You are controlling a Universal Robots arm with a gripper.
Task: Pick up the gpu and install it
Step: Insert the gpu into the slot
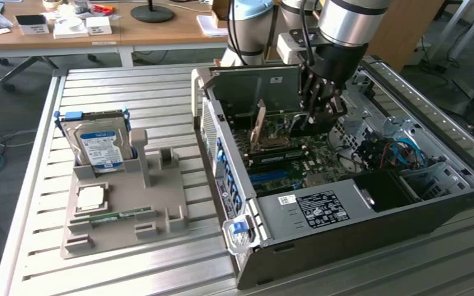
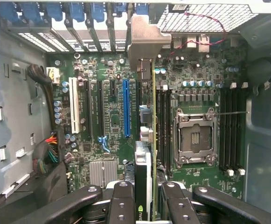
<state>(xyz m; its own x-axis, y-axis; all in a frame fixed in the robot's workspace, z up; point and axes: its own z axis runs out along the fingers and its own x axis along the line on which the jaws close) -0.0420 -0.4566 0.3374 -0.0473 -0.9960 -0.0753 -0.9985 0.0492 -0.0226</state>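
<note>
The gpu (image 2: 145,121) hangs edge-on inside the open computer case (image 1: 369,209), with its silver end bracket (image 2: 144,42) towards the case's rear slot openings. My gripper (image 2: 144,203) is shut on it, with black fingers (image 2: 121,200) pressed on either side of its black heatsink face. In the exterior view the gripper (image 1: 318,108) reaches down into the case with the gpu (image 1: 310,126) just above the motherboard (image 1: 303,157). The card's green edge runs between the blue expansion slot (image 2: 126,107) and the processor socket (image 2: 194,140); I cannot tell whether it touches the board.
On the slatted table at the exterior view's left, a grey holder (image 1: 121,209) carries a silver hard drive (image 1: 101,145), a processor chip (image 1: 91,197) and a narrow green memory stick (image 1: 121,216). Inside the case are cable bundles (image 2: 49,154), a white slot (image 2: 73,105) and memory slots (image 2: 231,130).
</note>
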